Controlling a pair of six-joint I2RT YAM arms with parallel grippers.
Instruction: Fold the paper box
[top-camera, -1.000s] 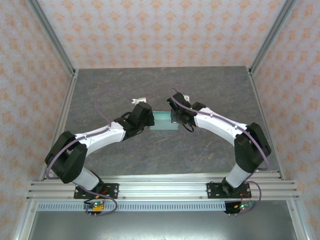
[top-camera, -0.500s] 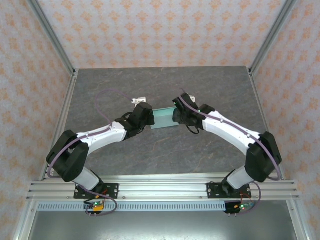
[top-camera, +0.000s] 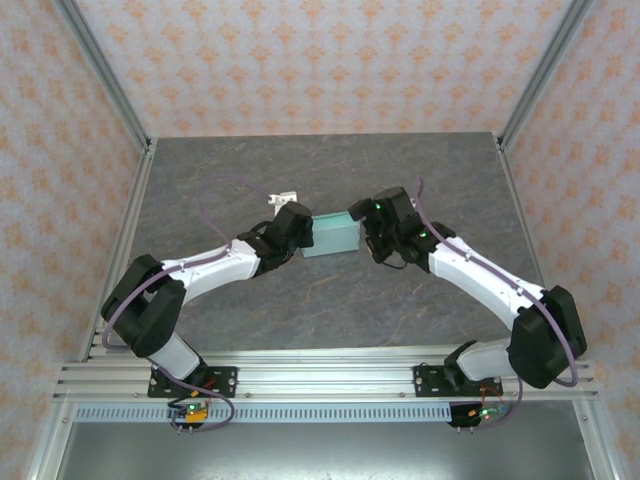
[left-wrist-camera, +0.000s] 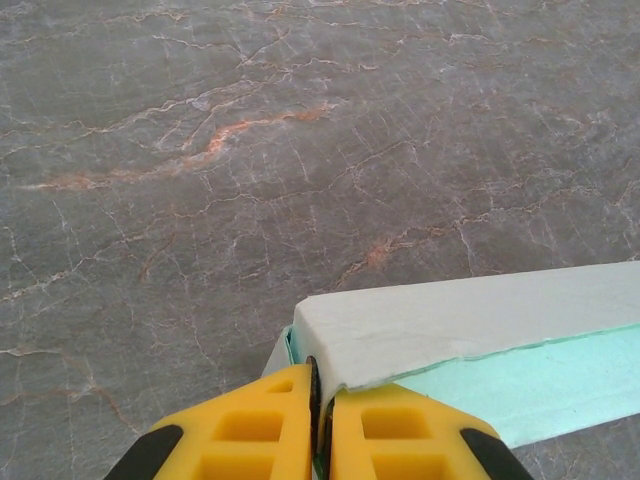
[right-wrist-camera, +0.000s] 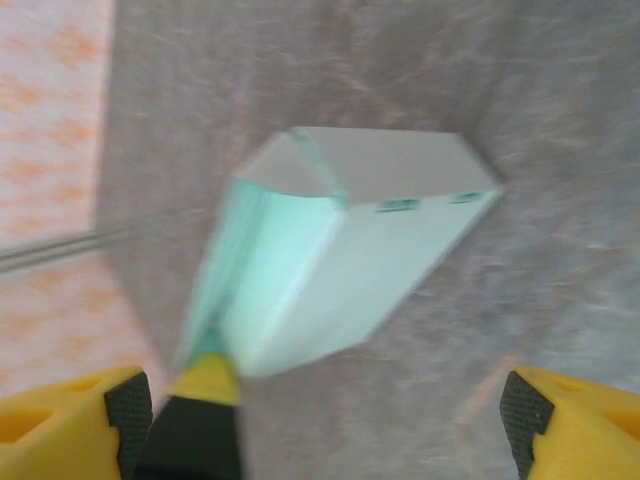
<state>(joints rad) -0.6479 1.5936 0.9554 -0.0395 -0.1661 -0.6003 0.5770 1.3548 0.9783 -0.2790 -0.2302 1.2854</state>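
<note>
The paper box (top-camera: 332, 238) is a pale mint, open, box-shaped form with standing walls at mid-table. My left gripper (top-camera: 302, 234) is shut on the box's left end. In the left wrist view the yellow fingers (left-wrist-camera: 270, 425) pinch a corner of the box (left-wrist-camera: 470, 325), whose whitish top and mint side show. My right gripper (top-camera: 366, 228) stands open just off the box's right end and does not touch it. In the blurred right wrist view the box (right-wrist-camera: 340, 250) lies ahead of the wide-spread fingertips (right-wrist-camera: 575, 420), and the left gripper's yellow tip (right-wrist-camera: 207, 373) holds its far end.
The grey marble-patterned table (top-camera: 420, 170) is walled by patterned panels. A small white piece (top-camera: 283, 199) lies behind the left gripper. Aluminium rails (top-camera: 320, 375) run along the near edge by the arm bases.
My right gripper has opened, let go of the box's right end and drawn back to the right. The box, still in the left gripper, has turned to show a broader face.
</note>
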